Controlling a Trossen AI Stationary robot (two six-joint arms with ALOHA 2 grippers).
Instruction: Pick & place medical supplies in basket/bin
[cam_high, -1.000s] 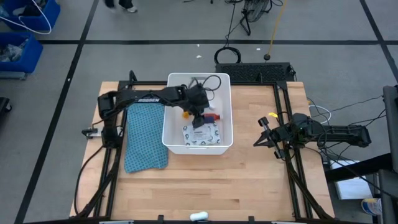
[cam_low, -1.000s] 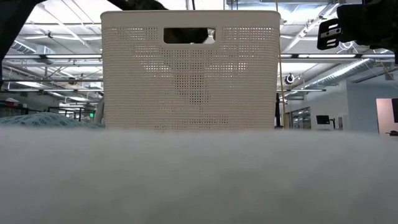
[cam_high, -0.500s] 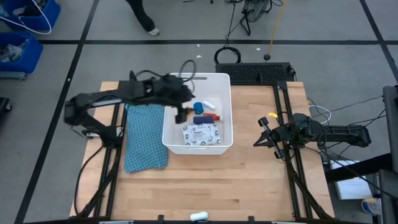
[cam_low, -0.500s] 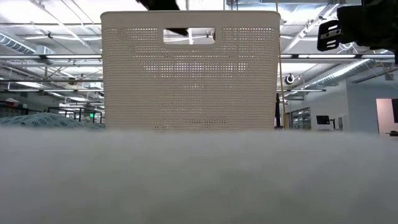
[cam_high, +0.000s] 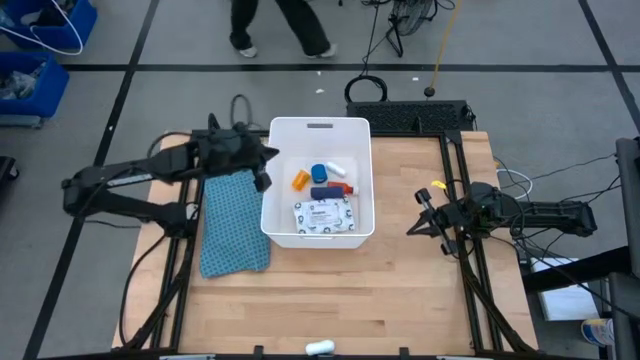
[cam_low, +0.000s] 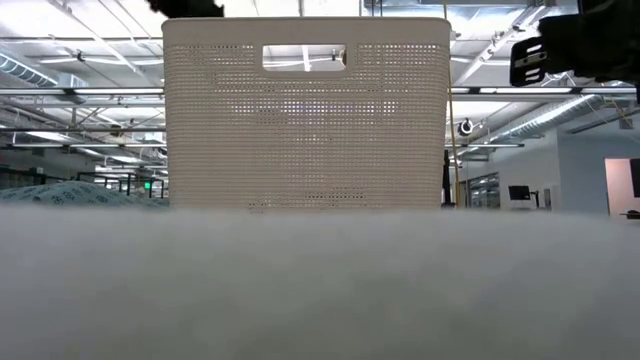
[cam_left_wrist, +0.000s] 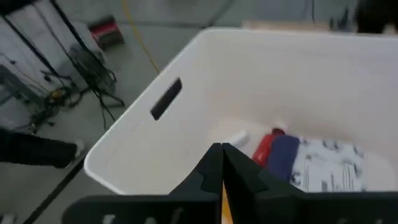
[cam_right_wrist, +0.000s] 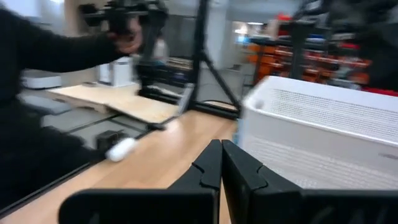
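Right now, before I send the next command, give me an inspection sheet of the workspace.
Surface: wooden table, bare wood toward the front.
Job's things: white bin holds printed packet, orange bottle, red bottle, blue pieces.
Clutter: teal cloth beside the bin; small white object at the front edge.
Grippers: left gripper shut, empty, outside the bin; right gripper shut, parked right.
Cables: black cables behind the table.
Surroundings: a person's legs beyond.

Bin top open, access from above.
White bin (cam_high: 318, 127) walls ring the supplies; left gripper (cam_high: 262, 178) beside its left wall over teal cloth (cam_high: 232, 222); table (cam_high: 400, 290) right bare.
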